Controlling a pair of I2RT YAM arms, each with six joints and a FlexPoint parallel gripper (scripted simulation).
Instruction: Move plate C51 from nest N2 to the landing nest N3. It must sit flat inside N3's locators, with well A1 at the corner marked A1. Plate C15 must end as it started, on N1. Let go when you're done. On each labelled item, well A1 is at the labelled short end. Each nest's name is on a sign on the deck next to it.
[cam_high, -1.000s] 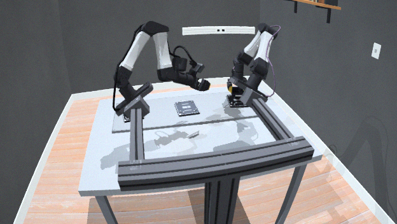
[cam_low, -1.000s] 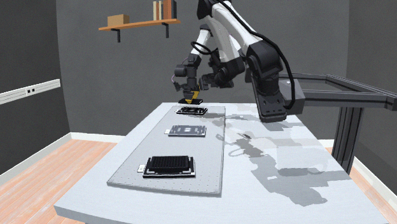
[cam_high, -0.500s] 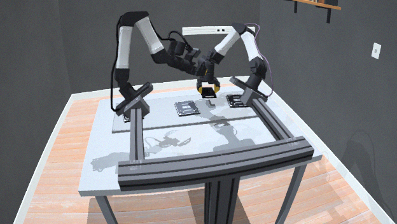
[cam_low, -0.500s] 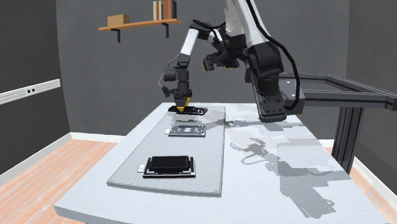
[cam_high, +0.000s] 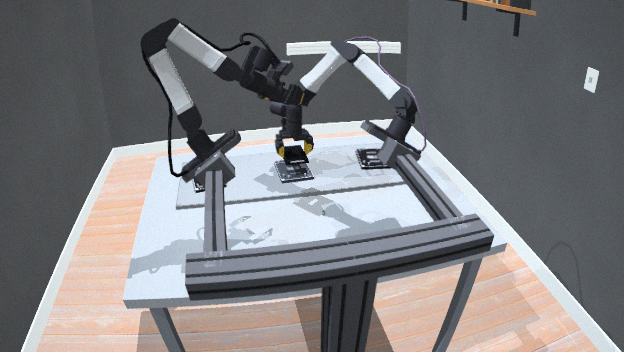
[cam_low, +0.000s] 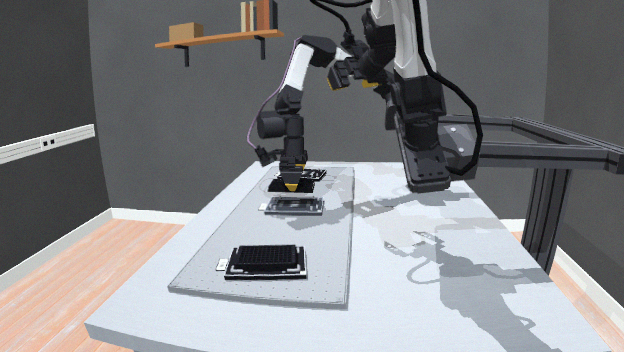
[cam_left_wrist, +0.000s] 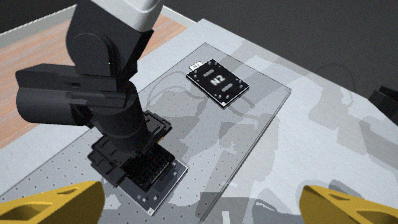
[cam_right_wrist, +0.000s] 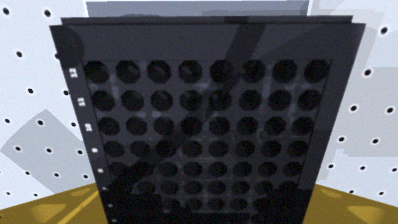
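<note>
1. Beneath the right pincer (cam_high: 295, 146) (cam_low: 291, 187) (cam_left_wrist: 140, 157) (cam_right_wrist: 204, 191), from the top, plate C51 (cam_high: 295, 154) (cam_low: 277, 187) (cam_left_wrist: 151, 171) (cam_right_wrist: 205, 136) hangs just above nest N3 (cam_high: 295, 176) (cam_low: 294, 212) (cam_left_wrist: 178, 176). The right pincer is closed on the plate, its fingers wide apart because the plate fills the gap. Nest N2 (cam_high: 364, 159) (cam_low: 320, 174) (cam_left_wrist: 218, 83) lies well off to its side, on the counter (cam_high: 160, 220) (cam_low: 400, 320) (cam_left_wrist: 265, 55). The left pincer (cam_high: 284, 97) (cam_low: 353, 84) (cam_left_wrist: 201, 192) is higher up.

2. Toward the near end of the counter, outside view, plate C15 (cam_low: 265, 255) sits on nest N1 (cam_low: 230, 276), well apart from both pincers. A strip of light shows between C51 and N3, so lowering remains. The left pincer is spread with nothing in it.

3. Between the left pincer's spread fingers, its wrist view shows N2 bare and C51 over N3. The step in hand looks like lining up the plate before setting it down.

4. Directly under the right pincer's camera, the wells run in rows, with 12 and 11 at the far short end; A1 should be at the opposite end, though I cannot see it or N3's mark. I judge the plate light and stiff, with smooth walls that could slip. Keep hold of both opposite sides with modest pressure, off the wells; uneven release could catch 1 edge on a locator.
</note>
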